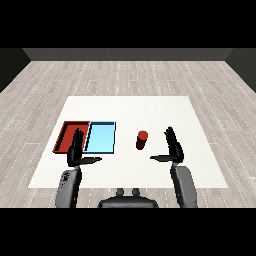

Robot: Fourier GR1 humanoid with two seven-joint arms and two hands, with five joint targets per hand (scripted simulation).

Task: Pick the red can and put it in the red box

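Head view: both forearms come in from the lower corners, over a white counter (130,107).
Can: the red can (142,139) stands upright on the counter, right of the blue tray (101,137), untouched.
Right hand: the right hand (173,148) is near the can on its right, apart from it, fingers straight and thumb pointing toward it; it holds nothing.
Left hand: the left hand (76,150) is released too, fingers straight, in front of the seam between the red tray (67,135) and the blue one.
Risk, tipping: the can looks tall for its base, so a thumb or fingertip arriving first would likely knock it over and set it rolling.
Risk, wrong tray: the blue tray lies between the can and the red tray; a short carry would likely end in the blue one.
Risk, collision: the left hand is beside the red tray and could meet the right arm crossing over.
Surface: plain white counter, flat, nothing else on it.
Room: pale grey plank floor all round, dark walls behind.
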